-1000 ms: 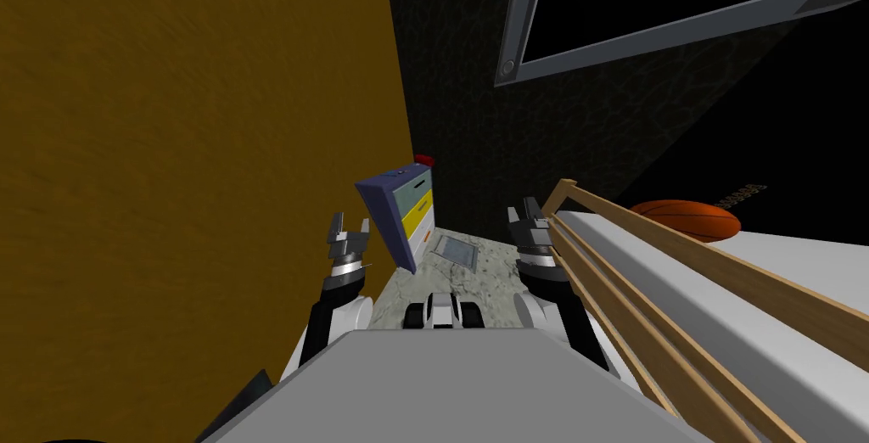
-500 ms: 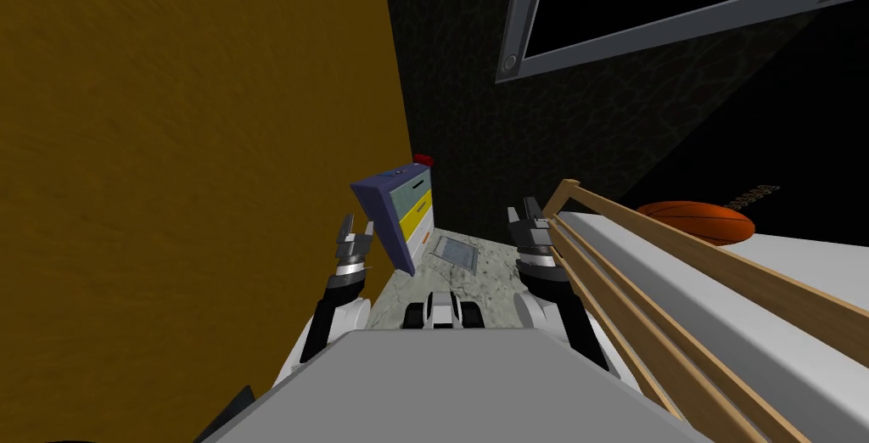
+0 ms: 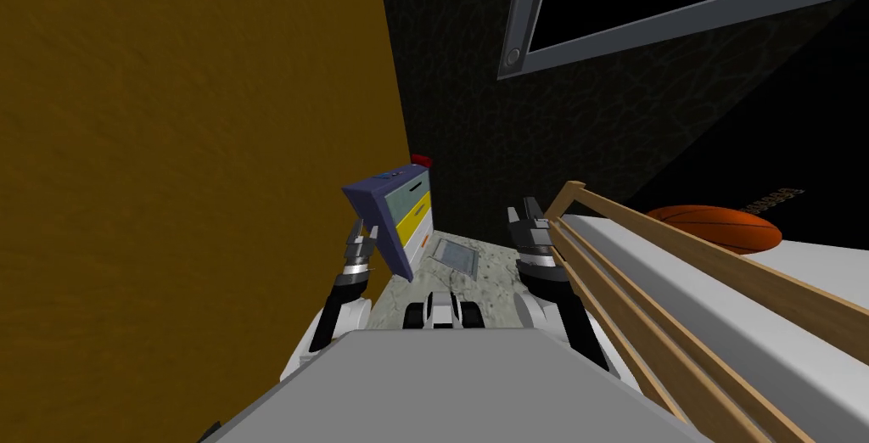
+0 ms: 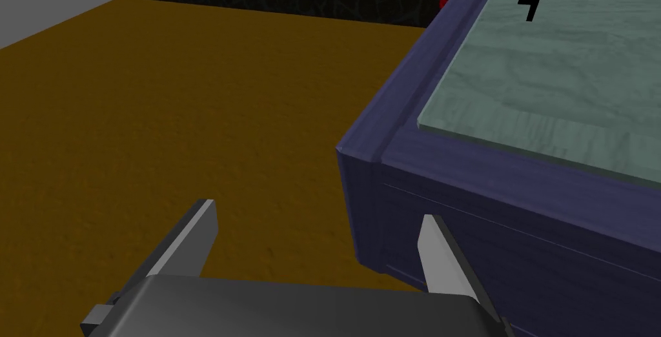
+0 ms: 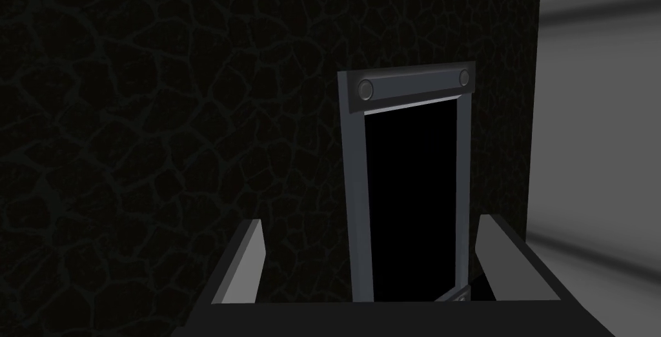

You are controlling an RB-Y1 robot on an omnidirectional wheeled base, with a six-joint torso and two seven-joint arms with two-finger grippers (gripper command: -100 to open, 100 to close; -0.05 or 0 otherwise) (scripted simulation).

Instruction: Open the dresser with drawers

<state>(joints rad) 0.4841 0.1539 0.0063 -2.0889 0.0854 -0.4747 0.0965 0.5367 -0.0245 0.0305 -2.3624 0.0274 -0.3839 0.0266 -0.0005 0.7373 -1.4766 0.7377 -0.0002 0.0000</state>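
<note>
Brown wall (image 3: 187, 166) runs down the frame's left; beside it, at centre, stands a navy-framed dresser (image 3: 406, 200) with green, yellow and white drawers. Left claw (image 3: 361, 234), fingers apart, sits just beside its near corner; right claw (image 3: 528, 213), centre-right, is spread too.

There is one dresser (image 3: 384, 219) with three drawers: grey-green drawer (image 3: 408, 194), yellow drawer (image 3: 417, 214), white drawer (image 3: 422, 239). One red object (image 3: 422, 159) sits at its top's far corner. One orange ball (image 3: 721, 227) lies on one bed (image 3: 819, 261). Two grippers: left gripper (image 3: 363, 230), right gripper (image 3: 524, 208).
</note>
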